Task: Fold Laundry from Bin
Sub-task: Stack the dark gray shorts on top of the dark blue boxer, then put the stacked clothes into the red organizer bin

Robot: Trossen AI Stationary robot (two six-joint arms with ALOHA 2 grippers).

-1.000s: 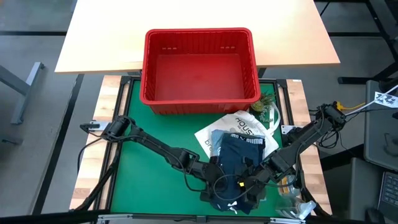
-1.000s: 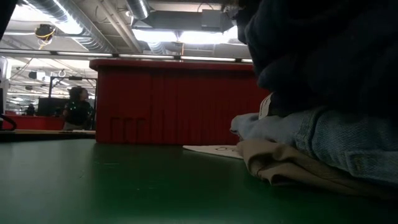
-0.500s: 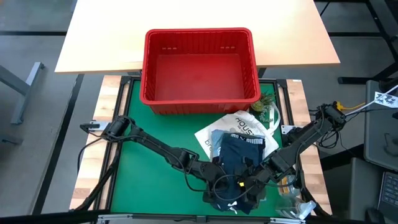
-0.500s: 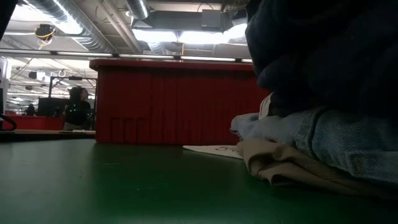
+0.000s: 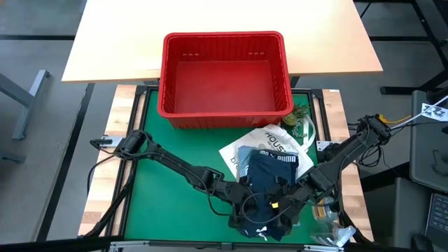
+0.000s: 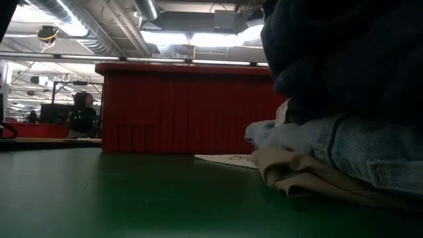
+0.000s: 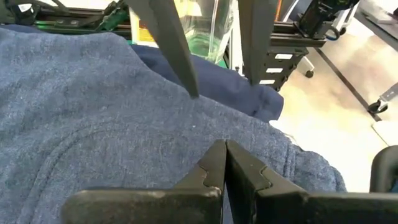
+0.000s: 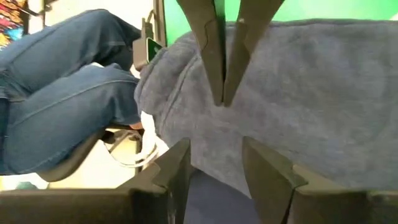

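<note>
Laundry (image 5: 269, 175) lies in one heap on the near right of the green mat (image 5: 168, 196), with one white tote bag (image 5: 269, 140) under its far edge, while the one red bin (image 5: 224, 73) stands behind it with nothing showing inside. Two grippers meet over the heap's near end: the left gripper (image 7: 225, 163) is pressed shut with its tips on blue-grey fabric, and the right gripper (image 8: 214, 168) faces it with its fingers parted over the same cloth, gripping nothing I can make out. Across the mat, beyond the bin, one person (image 6: 82, 114) stands in a workshop under ceiling ducts.
</note>
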